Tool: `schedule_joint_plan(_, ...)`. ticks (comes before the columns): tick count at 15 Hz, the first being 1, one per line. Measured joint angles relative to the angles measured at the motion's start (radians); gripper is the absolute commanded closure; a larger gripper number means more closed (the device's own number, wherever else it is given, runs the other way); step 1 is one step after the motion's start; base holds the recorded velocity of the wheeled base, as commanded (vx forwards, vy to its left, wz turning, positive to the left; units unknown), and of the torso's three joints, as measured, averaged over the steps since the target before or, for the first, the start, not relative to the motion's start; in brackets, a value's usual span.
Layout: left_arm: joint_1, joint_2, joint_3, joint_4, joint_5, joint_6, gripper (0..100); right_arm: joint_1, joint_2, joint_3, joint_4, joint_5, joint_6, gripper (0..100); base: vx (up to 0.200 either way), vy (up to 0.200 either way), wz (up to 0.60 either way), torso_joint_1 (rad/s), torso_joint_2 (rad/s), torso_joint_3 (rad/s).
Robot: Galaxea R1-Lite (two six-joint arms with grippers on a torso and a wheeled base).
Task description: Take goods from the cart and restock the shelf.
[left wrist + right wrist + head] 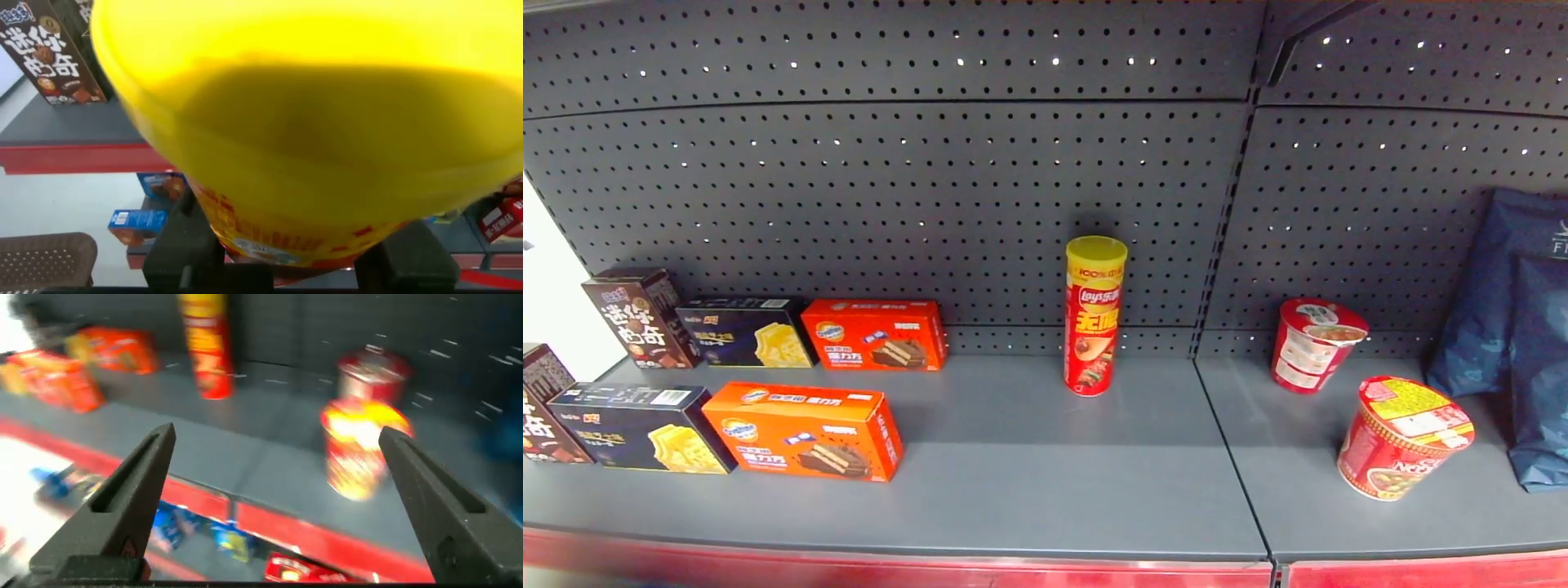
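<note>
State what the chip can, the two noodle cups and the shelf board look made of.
Chip can: likely cardboard tube, glossy print, yellow plastic-looking lid.
Noodle cups: paper or foam, glossy printed wrap, flat peel-type lids.
Shelf board: probably painted metal, matte grey with an even sheen.

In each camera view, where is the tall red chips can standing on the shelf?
Head view: chips can stands mid-shelf, near the pegboard back.
Left wrist view: not in it; the yellow-topped container in the left gripper is another item.
Right wrist view: blurred can at the back of the shelf, beyond the open right gripper.
Shared landmark: the shelf's red front edge.
</note>
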Motion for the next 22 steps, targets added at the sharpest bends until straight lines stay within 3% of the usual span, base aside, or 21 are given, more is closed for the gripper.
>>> schedule_joint_plan(5,-0.009,0.004,0.032,0.004,-0.007,-0.012,100,0.175,0.308,-0.076,-0.223,0.100,-0.013,0,0.000,0.000,0.00,0.000,0.00,0.000)
schedule_joint_plan(6,-0.013,0.004,0.038,0.004,-0.006,-0.045,100,0.186,0.362,-0.086,-0.254,0.124,-0.016,0,0.000,0.000,0.00,0.000,0.00,0.000)
schedule_joint_plan(7,-0.019,0.003,0.043,0.004,-0.006,-0.071,100,0.192,0.420,-0.106,-0.284,0.159,-0.024,0,0.000,0.000,0.00,0.000,0.00,0.000)
schedule_joint_plan(9,-0.030,0.002,0.046,0.004,-0.006,-0.090,100,0.196,0.538,-0.189,-0.322,0.287,-0.037,0,0.000,0.000,0.00,0.000,0.00,0.000)
schedule_joint_plan(15,-0.064,-0.001,0.044,0.006,-0.005,-0.091,100,0.140,0.839,-0.423,-0.359,0.514,-0.044,0,0.000,0.000,0.00,0.000,0.00,0.000)
schedule_joint_plan(19,-0.067,-0.003,0.051,0.009,-0.004,-0.091,100,0.098,1.057,-0.507,-0.526,0.484,-0.064,0,0.000,0.000,0.00,0.000,0.00,0.000)
schedule_joint_plan(22,-0.067,-0.003,0.056,0.009,-0.005,-0.091,100,0.121,1.155,-0.518,-0.533,0.478,-0.126,0,0.000,0.000,0.00,0.000,0.00,0.000)
